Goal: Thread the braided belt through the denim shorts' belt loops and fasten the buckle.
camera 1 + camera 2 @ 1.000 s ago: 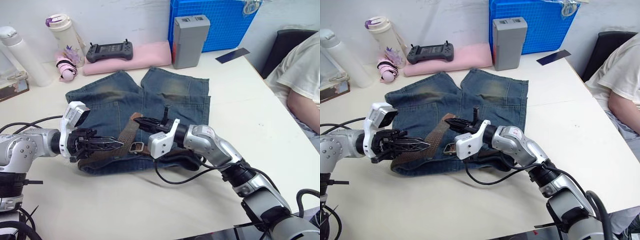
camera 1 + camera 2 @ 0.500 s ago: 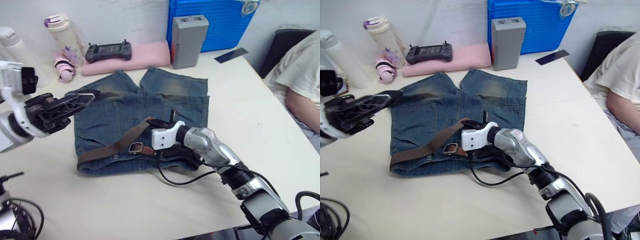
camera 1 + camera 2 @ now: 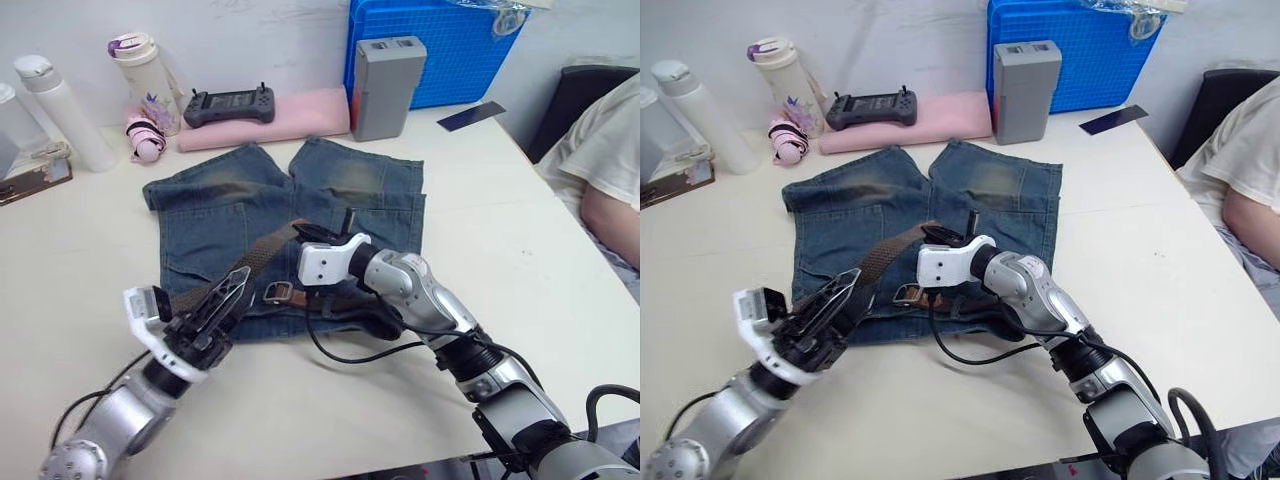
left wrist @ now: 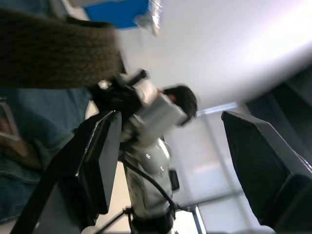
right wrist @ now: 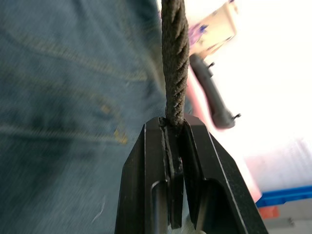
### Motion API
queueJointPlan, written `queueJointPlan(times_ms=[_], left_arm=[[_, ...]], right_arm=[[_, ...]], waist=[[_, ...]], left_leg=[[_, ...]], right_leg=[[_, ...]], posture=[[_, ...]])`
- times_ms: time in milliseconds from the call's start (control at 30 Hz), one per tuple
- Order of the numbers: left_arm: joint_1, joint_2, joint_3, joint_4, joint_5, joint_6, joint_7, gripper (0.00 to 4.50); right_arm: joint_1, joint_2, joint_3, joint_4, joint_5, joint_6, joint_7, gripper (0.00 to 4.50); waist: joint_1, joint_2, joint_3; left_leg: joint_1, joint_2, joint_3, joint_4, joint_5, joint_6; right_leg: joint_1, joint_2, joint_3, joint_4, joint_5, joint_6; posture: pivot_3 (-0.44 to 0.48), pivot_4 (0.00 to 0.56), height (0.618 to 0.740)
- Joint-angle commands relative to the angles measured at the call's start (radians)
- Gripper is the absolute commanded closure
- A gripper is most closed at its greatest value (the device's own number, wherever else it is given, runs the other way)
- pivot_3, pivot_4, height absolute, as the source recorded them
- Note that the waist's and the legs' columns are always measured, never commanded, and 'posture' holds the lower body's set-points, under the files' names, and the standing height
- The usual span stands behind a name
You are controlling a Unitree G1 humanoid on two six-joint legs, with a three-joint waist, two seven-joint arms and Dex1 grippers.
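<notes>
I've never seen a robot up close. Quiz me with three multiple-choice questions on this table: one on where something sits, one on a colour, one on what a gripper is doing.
1. Where does the grey handheld controller lie?
A. on the pink pad
B. on the denim shorts
C. inside the blue crate

2. What colour is the crate at the back of the table?
A. red
B. blue
C. green

3. What is the right gripper doing?
A. hanging open over bare table
B. shut on the braided belt
C. holding a bottle

Answers: 1 A, it rests on the pink pad behind the denim shorts. 2 B, its mesh wall is blue. 3 B, the right wrist view shows the braided belt pinched between the fingers.
</notes>
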Motion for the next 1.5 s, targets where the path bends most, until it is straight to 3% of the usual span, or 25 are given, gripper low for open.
queueJointPlan(times_ms=[33,167,300,700,800,1033,1300,1500], left_arm=[[-0.002,-0.049,-0.057,-0.066,-0.014,-0.049,0.106,0.92],[-0.039,-0.151,-0.064,-0.062,-0.014,-0.101,0.192,0.92],[-0.098,-0.207,-0.001,0.002,-0.014,-0.104,0.21,0.92],[-0.124,-0.251,0.069,0.075,-0.014,-0.006,0.184,0.92],[-0.136,-0.261,0.079,0.077,-0.014,0.009,0.167,1.55],[-0.186,-0.266,0.081,0.055,-0.014,0.0,0.198,4.47],[-0.222,-0.252,0.089,0.055,-0.014,-0.018,0.234,4.47],[-0.263,-0.265,0.107,0.019,-0.014,-0.09,0.292,4.5]], right_arm=[[-0.001,0.013,-0.026,-0.064,-0.002,0.005,-0.024,4.5],[0.001,0.017,-0.021,-0.076,-0.002,0.006,-0.028,4.5],[0.006,0.019,-0.013,-0.083,-0.004,0.008,-0.024,4.5],[0.009,0.022,-0.009,-0.081,-0.006,0.009,-0.015,4.5],[0.009,0.025,-0.007,-0.08,-0.007,0.008,-0.016,4.5],[0.01,0.027,-0.003,-0.08,-0.01,0.006,-0.016,4.5],[0.023,0.025,0.004,-0.084,-0.01,0.004,-0.006,4.5],[0.049,0.016,-0.012,-0.109,0.039,0.018,0.045,2.03]], waist=[[0.0,0.0,0.0],[0.002,-0.001,0.0],[0.001,-0.001,0.0],[0.001,-0.001,0.0],[0.002,-0.001,0.0],[0.002,-0.001,0.0],[0.002,-0.002,0.0],[0.002,-0.002,0.0]], left_leg=[[0.0,0.0,0.0,0.0,0.0,0.0],[0.0,0.0,0.002,-0.001,0.0,0.0],[0.001,0.002,0.003,-0.001,0.0,-0.001],[0.002,0.002,0.004,-0.001,0.0,-0.001],[0.002,0.002,0.004,-0.002,0.0,-0.001],[0.002,0.002,0.004,-0.002,0.0,-0.001],[0.002,0.002,0.004,-0.002,0.0,-0.001],[0.002,0.002,0.004,-0.002,0.0,-0.001]], right_leg=[[0.0,0.001,0.0,0.0,0.0,0.0],[0.0,0.001,0.001,-0.001,0.0,0.0],[0.0,0.003,0.002,0.0,0.0,0.0],[0.0,0.003,0.003,-0.001,0.0,0.0],[0.0,0.003,0.003,-0.001,0.0,0.0],[0.0,0.003,0.003,-0.001,0.0,0.0],[0.0,0.003,0.003,-0.001,0.0,0.0],[0.0,0.003,0.003,-0.002,0.0,0.0]], posture=[[0.0,0.15,0.709],[0.0,0.15,0.709],[0.0,0.15,0.709],[0.0,0.15,0.709],[0.0,0.15,0.709],[0.0,0.15,0.709],[0.0,0.15,0.709],[0.0,0.15,0.709]])
